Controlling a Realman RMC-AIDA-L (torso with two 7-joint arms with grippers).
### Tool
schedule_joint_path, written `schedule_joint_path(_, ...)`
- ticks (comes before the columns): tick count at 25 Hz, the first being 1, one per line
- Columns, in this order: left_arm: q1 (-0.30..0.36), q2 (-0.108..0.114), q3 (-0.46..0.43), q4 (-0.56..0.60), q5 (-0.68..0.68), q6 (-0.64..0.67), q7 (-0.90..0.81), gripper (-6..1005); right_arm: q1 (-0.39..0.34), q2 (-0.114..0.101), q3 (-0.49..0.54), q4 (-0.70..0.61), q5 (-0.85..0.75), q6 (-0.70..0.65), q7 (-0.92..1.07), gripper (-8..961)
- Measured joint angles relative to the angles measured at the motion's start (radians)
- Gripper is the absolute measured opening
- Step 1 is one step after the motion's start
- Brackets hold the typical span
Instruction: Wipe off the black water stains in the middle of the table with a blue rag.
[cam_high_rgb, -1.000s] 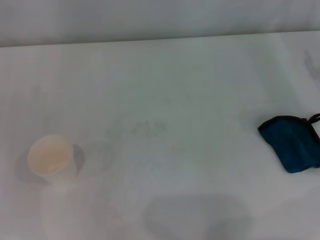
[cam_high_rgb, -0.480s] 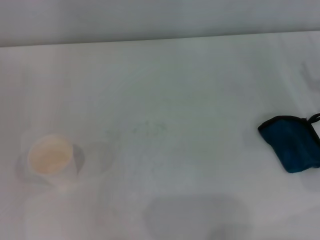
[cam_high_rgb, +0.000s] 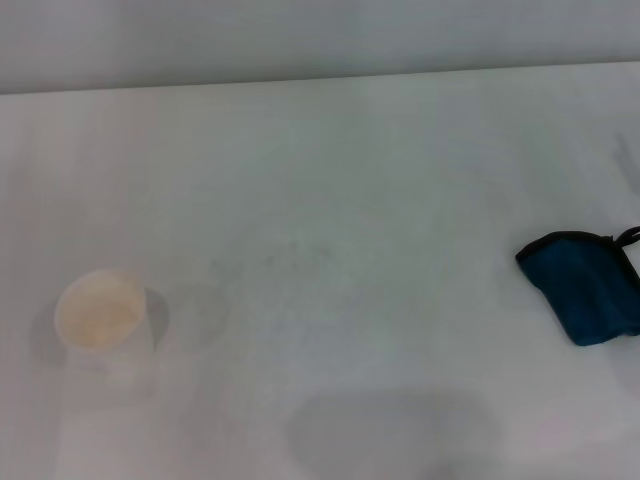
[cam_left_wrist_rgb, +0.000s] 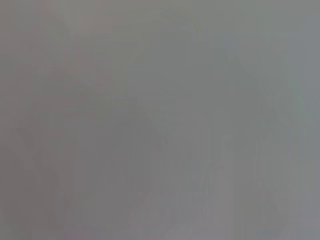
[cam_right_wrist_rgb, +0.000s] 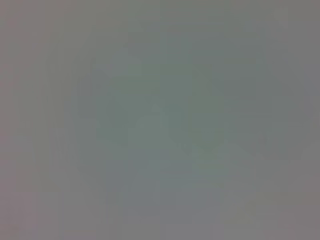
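Note:
The blue rag (cam_high_rgb: 585, 288) lies folded on the white table (cam_high_rgb: 380, 170) at the right edge of the head view, its small black loop (cam_high_rgb: 630, 237) at the far corner. No dark blot of black water stains shows; only faint grey speckles (cam_high_rgb: 285, 255) mark the table's middle. Neither gripper is in the head view. Both wrist views show only a plain grey blur.
A white paper cup (cam_high_rgb: 103, 318) stands upright at the left, near the front. A faint grey shadow (cam_high_rgb: 390, 430) lies on the table at the front middle. The table's far edge (cam_high_rgb: 320, 80) runs across the top.
The faint grey speckles in the table's middle have grown fainter. The rag and the cup have not moved.

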Motion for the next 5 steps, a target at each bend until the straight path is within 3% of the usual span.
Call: schedule_joint_path(5, 0.002, -0.002, -0.008, 0.035, -0.007, 0.038, 0.033, 878, -0.009, -0.004, -0.018, -0.009, -0.011, -0.002, -0.041, 860)
